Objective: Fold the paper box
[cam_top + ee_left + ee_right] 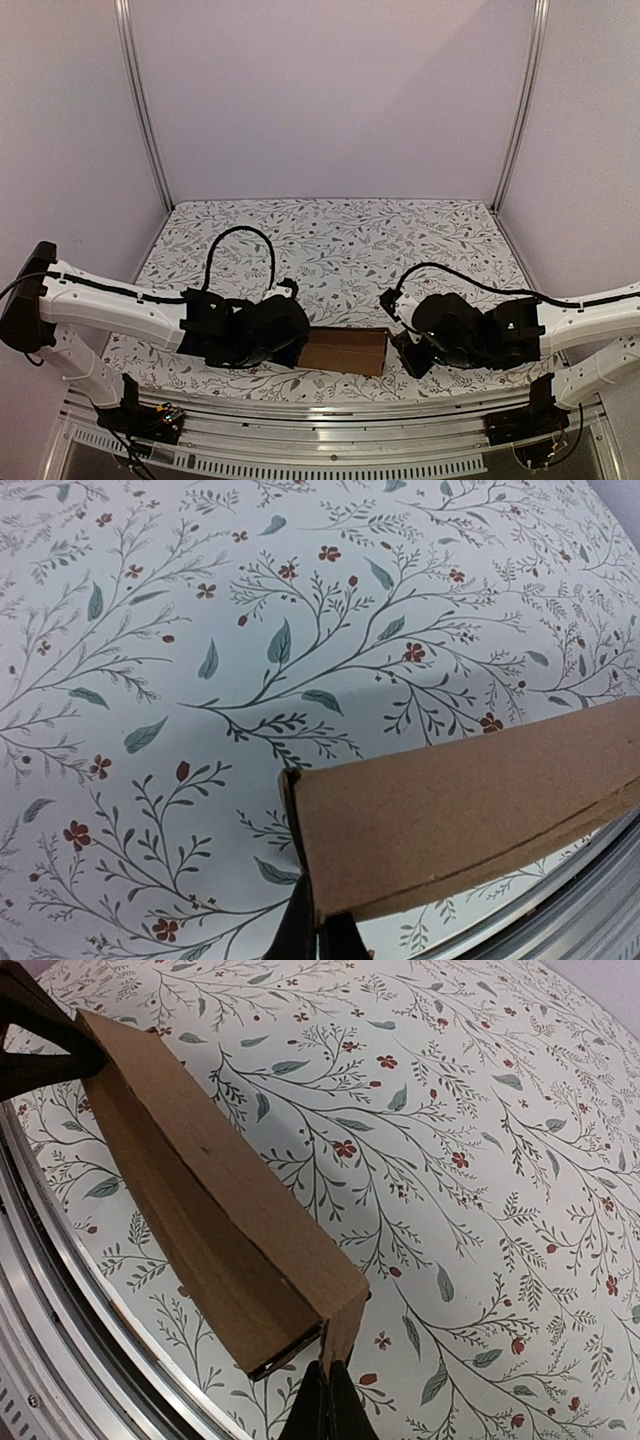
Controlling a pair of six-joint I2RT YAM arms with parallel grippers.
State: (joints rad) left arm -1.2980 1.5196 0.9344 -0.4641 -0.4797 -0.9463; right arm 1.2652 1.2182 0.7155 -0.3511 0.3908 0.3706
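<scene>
Flowery cloth point(340, 235) is lying under the paper box point(345, 350), which is sitting near the front edge. The left gripper point(318, 932) and the right gripper point(328, 1400) are each pinching one end of it (fingers squeezed tight).

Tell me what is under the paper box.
Only the floral table cover shows around the paper box; the patch directly beneath is hidden by the cardboard.
</scene>
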